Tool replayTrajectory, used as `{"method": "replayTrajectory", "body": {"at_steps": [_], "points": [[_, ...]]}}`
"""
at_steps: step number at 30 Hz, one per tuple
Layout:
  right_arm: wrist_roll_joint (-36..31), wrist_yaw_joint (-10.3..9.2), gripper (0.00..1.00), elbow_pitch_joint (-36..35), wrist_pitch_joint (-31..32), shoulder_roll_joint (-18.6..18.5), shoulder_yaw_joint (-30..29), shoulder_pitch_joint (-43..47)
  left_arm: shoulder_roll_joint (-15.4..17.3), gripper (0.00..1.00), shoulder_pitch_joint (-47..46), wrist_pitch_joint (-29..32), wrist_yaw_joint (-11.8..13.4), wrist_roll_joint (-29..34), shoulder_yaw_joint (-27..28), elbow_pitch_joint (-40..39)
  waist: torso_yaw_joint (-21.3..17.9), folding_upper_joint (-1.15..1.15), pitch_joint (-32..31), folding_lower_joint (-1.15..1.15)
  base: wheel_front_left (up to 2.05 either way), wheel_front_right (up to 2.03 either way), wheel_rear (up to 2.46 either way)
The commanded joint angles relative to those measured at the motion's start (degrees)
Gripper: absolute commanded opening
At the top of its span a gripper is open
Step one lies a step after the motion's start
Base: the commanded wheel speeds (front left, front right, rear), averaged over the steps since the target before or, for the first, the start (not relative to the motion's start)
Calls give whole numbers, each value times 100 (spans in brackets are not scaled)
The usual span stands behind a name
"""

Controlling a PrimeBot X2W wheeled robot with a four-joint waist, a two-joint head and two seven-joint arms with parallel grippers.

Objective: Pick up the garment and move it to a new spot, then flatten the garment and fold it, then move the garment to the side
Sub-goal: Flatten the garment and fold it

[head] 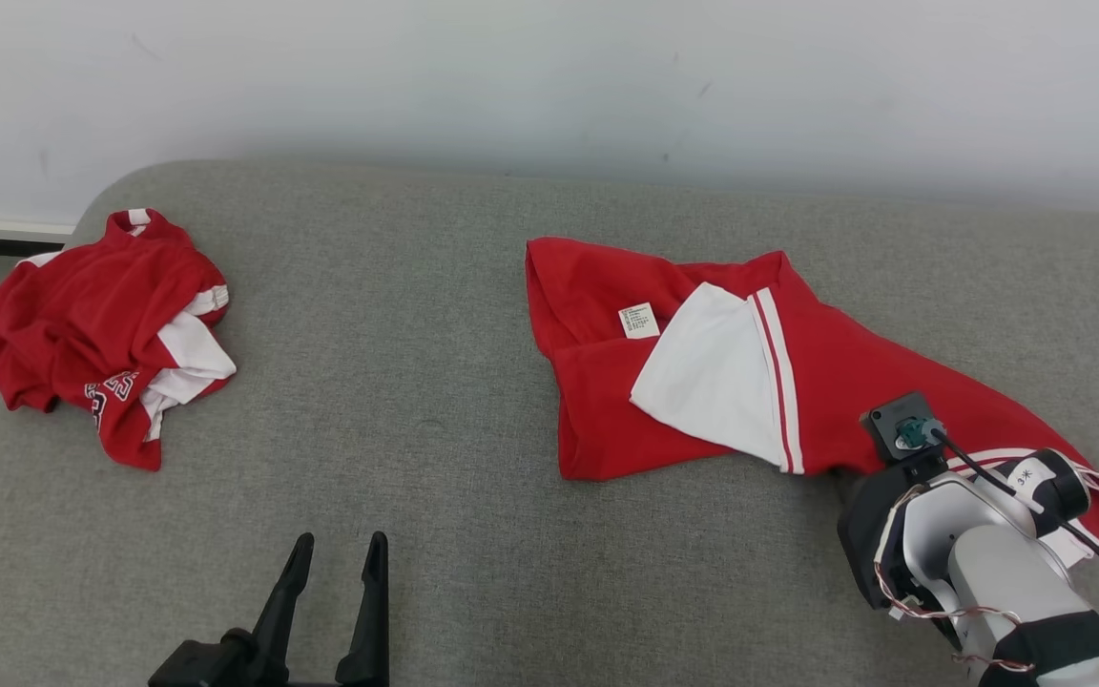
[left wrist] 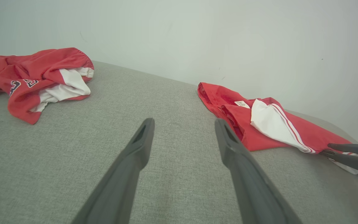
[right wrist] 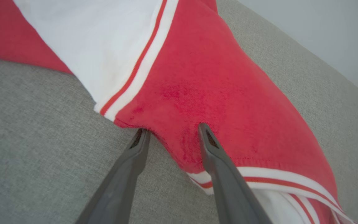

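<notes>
Red garment [right wrist: 216, 87] fold between parted right pincer [right wrist: 172, 132]; left pincer [left wrist: 183, 124] parted, empty.

Garment [head: 855, 372]: soft matt knit cloth, faintly fuzzy up close; small papery label [head: 638, 321] sewn on; crumpled second garment [head: 82, 315], same cloth; worktop [head: 416, 382] covered in coarse woven fabric, matt; left tool [head: 341, 539] and right tool [right wrist: 172, 128]: smooth matt dark plastic by the look; wall [head: 549, 76] flat matt paint.

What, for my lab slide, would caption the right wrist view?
Right claw, open, astride a bunched fold of the red-and-white garment near its striped hem, on the grey worktop.
</notes>
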Motion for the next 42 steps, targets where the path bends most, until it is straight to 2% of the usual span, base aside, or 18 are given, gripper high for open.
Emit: {"method": "replayTrajectory", "body": {"at_steps": [1,7,10,15,20,26,27,28,31,35,39,42], "points": [[60,-12,0,19,-90,33,-20,-71,3,100,-36,-5,13,-13,14,-7,2,0,10,-1,0,0,0],[321,-12,0,42,-520,220,-546,-337,3,100,-77,-5,-6,-6,73,0,-22,0,46,-1,0,0,0],[522,-12,0,96,-670,340,-1162,-521,3,100,-98,-5,-43,7,91,20,-37,0,63,-1,0,0,0],[378,-13,0,396,-911,552,-2410,-1021,3,100,-156,-5,-99,35,109,41,-31,0,129,-1,0,0,0],[-193,-13,0,900,-1270,732,-3868,-1608,3,100,-260,-5,-154,77,82,101,58,0,202,-1,0,0,0],[-1301,-13,0,1237,-1702,838,-5523,-2005,3,100,-339,-5,-198,69,27,159,196,0,237,-1,0,0,0],[-1504,-13,69,1232,-1796,854,-5790,-2027,2,100,-342,-5,-197,65,9,176,221,0,234,-1,0,0,0],[-1685,-13,100,1215,-1892,882,-6030,-2055,3,100,-340,-5,-199,62,1,191,240,0,230,-1,0,0,0],[-2230,-13,100,1292,-1929,1006,-6510,-2081,3,100,-324,-5,-213,59,-7,227,270,0,207,-1,0,0,0],[-2736,-13,100,1497,-1832,1062,-6678,-1973,3,100,-258,-5,-218,75,36,272,228,0,117,-1,0,0,0],[-2957,-13,100,1630,-1952,1073,-6560,-1844,3,100,-185,-5,-217,96,78,281,158,0,6,-1,0,0,0],[-3031,-13,100,1793,-2278,1106,-6218,-1686,3,100,-96,-6,-203,95,142,275,40,0,-123,-1,0,0,0]]}}
